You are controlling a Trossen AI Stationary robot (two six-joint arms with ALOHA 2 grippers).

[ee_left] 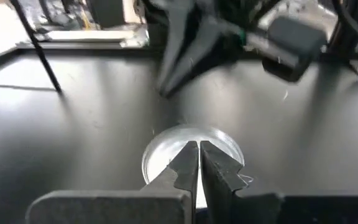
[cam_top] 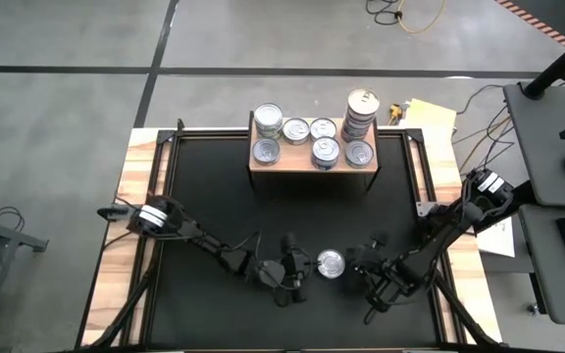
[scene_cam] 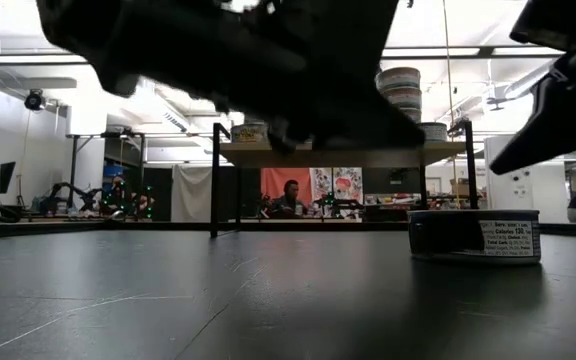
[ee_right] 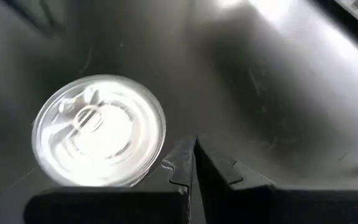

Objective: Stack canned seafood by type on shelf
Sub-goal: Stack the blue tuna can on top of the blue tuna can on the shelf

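One silver-topped tin (cam_top: pixel 331 263) stands alone on the black tabletop (cam_top: pixel 214 196), near the front edge and between the two arms, while the other tins sit on the wooden shelf (cam_top: pixel 314 167) at the far side, a tall stack (cam_top: pixel 360 116) rising at its right end. The left gripper (cam_top: pixel 300 277) is just left of the lone tin with its fingers pressed together and nothing between them; the right gripper (cam_top: pixel 359 265) is just right of the tin, likewise closed and empty. From the right wrist view the tin's lid (ee_right: pixel 98 129) shows a pull ring and a raised rim. It looks rigid and moderately heavy for its size, probably full, with a smooth metal wall that could slip under a light pinch. The best hold would seem to be across the side wall, fingers spread wider than the tin and lowered on opposite sides, below the rim, not on the ring. Whether either gripper touches the tin is hard to tell from above; they appear just clear of it.
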